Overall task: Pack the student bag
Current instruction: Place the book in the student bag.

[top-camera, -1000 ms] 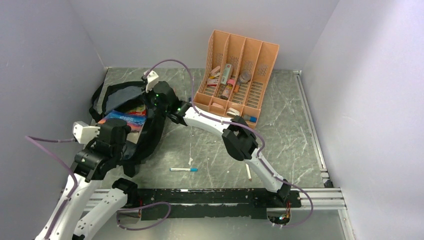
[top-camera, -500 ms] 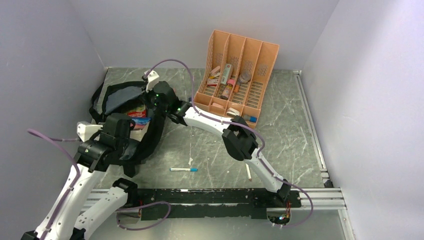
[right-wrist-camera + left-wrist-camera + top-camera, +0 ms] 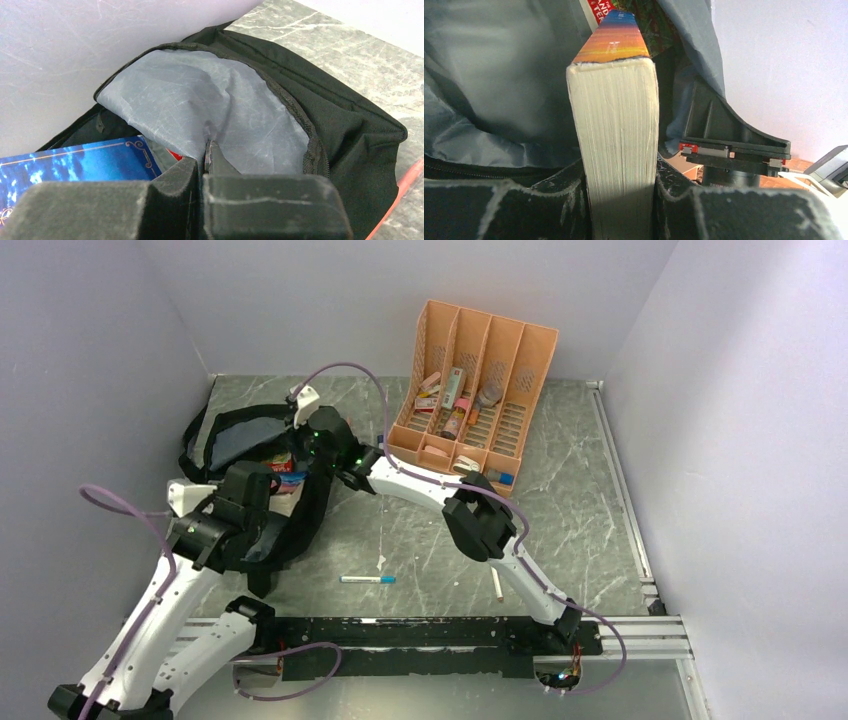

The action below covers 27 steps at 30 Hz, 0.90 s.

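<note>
— Black cloth, soft and floppy: how will the bag (image 3: 235,435) handle?
— It sags, so I take it by the rim. It lies at the desk's far left corner, against the wall. My right gripper (image 3: 204,167) is clenched on a fold of its grey lining (image 3: 200,100), which I judge props the mouth open.
— And the left?
— My left gripper (image 3: 619,185) clamps a thick book (image 3: 616,120) across its pages, nose into the opening. It's stiff, probably heavy, and might slip. A red-covered book (image 3: 596,12) inside lies in its way. The orange organizer (image 3: 478,390) and the pen (image 3: 367,579) lie well apart.
</note>
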Motion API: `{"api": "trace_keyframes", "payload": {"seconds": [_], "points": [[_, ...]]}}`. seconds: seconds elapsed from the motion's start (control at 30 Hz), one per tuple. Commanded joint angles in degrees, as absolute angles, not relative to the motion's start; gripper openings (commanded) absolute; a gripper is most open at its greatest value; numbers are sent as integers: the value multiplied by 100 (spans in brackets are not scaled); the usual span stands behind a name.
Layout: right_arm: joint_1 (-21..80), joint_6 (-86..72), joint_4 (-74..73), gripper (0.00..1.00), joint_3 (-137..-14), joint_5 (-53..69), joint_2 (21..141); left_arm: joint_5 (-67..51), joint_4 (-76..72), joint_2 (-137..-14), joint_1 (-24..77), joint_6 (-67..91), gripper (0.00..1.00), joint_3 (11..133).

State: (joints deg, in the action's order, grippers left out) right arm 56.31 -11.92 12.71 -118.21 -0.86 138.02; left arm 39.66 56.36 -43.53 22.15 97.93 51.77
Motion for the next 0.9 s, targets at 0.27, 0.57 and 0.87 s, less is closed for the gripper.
{"api": "trace_keyframes", "payload": {"seconds": [0.27,0.57,0.87], "points": [[5634,-1295,1908,0,-11705,-26,13382,4109,3544,-4400,1618,9248,5,5029],[5634,-1249,1907,0,-11681,-23,13351,3315,2734,-4657,717,8831,5,4883],[5633,-1248,1918,0,-11673,71,13351,2342,1142,-4676,83,8693,5,4162]]}}
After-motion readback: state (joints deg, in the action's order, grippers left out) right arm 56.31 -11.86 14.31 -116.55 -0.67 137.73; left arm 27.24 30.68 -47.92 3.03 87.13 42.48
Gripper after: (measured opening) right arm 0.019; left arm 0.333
